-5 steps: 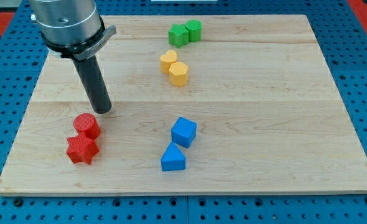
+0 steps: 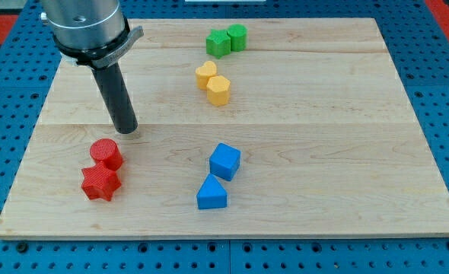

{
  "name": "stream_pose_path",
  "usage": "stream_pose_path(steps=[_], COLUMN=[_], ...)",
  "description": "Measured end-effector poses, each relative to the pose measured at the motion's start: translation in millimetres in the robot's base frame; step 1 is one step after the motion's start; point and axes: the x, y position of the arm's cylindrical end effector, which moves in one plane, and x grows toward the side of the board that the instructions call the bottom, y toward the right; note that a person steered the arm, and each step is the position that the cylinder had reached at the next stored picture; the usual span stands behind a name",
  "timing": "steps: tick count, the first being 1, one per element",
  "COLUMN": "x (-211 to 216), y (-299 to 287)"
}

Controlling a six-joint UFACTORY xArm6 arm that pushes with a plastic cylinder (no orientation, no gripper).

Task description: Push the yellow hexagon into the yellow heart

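Observation:
The yellow hexagon (image 2: 219, 90) sits on the wooden board, touching the yellow heart (image 2: 205, 73) just above and to its left. My tip (image 2: 127, 130) rests on the board far to the left of both yellow blocks, just above the red cylinder (image 2: 106, 154). The dark rod rises from the tip toward the view's top left.
A red star (image 2: 100, 183) lies below the red cylinder. A blue cube (image 2: 224, 161) and a blue triangle (image 2: 211, 193) sit low in the middle. A green star (image 2: 218, 43) and a green cylinder (image 2: 237, 36) sit at the top. The board's edge (image 2: 224, 235) runs along the bottom.
My tip has shifted slightly up and to the right. No block has moved.

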Motion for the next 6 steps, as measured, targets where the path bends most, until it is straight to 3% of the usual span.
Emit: stream_pose_path(steps=[6], x=[-23], y=[9])
